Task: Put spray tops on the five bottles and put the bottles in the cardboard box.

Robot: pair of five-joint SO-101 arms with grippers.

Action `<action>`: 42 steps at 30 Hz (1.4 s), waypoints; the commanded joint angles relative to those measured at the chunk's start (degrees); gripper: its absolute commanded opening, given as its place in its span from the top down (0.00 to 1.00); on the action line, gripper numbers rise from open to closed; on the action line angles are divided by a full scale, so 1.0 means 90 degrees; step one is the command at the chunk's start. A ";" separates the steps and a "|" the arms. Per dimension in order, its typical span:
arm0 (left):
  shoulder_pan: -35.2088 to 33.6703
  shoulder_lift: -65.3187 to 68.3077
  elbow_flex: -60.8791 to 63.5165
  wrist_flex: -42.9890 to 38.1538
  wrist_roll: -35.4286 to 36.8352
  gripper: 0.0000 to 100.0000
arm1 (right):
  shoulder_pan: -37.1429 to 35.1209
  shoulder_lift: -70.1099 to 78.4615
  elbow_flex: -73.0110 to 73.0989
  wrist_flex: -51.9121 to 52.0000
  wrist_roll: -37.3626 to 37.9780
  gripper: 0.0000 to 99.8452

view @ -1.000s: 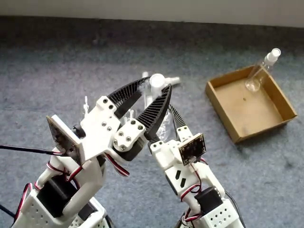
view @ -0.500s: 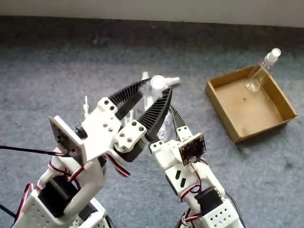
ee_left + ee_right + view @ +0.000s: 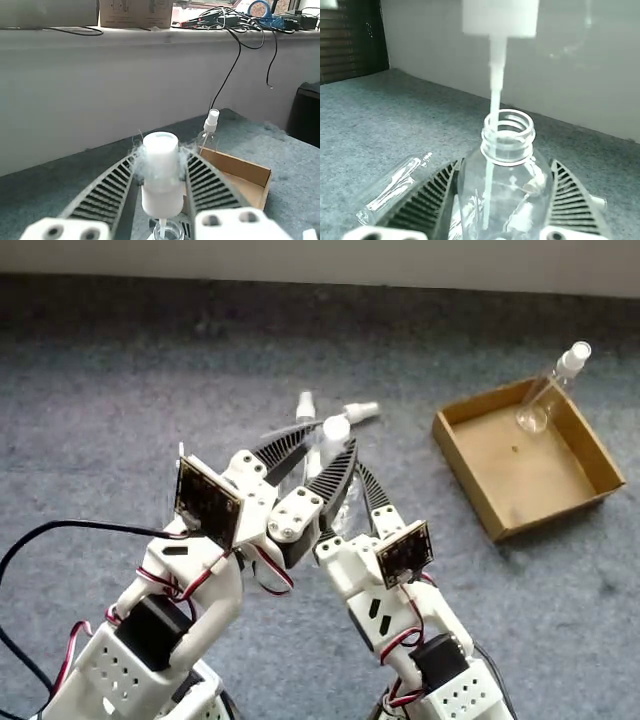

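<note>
- Left gripper: closed on a white spray top, which is clamped at both sides of its cap.
- Right gripper: closed around a clear bottle, which is held upright with its neck open.
- Spray top: held directly above the bottle. Its dip tube is passed down through the neck. The cap is seen above the rim, not seated.
- Box: set on the grey carpet, well apart from both grippers, on the right arm's side.
- Second bottle: topped, leaned in the box's far corner, with its top projecting over the wall.
- Third bottle: uncapped, laid on its side on the carpet just beside the right gripper.
</note>
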 commanded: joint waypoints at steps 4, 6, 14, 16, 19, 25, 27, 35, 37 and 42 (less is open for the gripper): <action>-0.0112 -0.0024 0.0269 -0.0459 -0.0039 1.00 | 0.0015 -0.0034 0.0806 0.0015 0.0078 0.79; -0.0103 -0.0024 0.0425 -0.0645 -0.0039 1.00 | 0.0015 -0.0034 0.0806 0.0015 0.0078 0.79; -0.0093 -0.0083 0.0728 -0.0752 -0.0029 1.00 | 0.0015 -0.0034 0.0806 0.0015 0.0059 0.79; 0.0015 -0.0083 0.0728 -0.0742 -0.0029 1.00 | 0.0015 -0.0034 0.0806 0.0015 0.0049 0.79; 0.0151 -0.0093 0.0825 -0.0733 -0.0029 1.00 | 0.0015 -0.0034 0.0806 0.0015 0.0039 0.79; 0.0161 -0.0093 0.0855 -0.0733 -0.0029 1.00 | 0.0005 -0.0034 0.0806 0.0024 0.0029 0.79; 0.0142 -0.0093 0.0855 -0.0733 -0.0029 1.00 | 0.0005 -0.0034 0.0806 0.0024 0.0029 0.79; 0.0151 -0.0093 0.0864 -0.0733 -0.0029 1.00 | 0.0005 -0.0093 0.0347 0.1011 -0.0508 0.79; 0.0132 -0.0093 0.0913 -0.0733 -0.0029 1.00 | 0.0015 -0.0093 0.0249 0.1011 -0.0508 0.79; 0.0122 -0.0093 0.1001 -0.0742 -0.0029 1.00 | 0.0015 -0.0093 0.0230 0.1011 -0.0508 0.79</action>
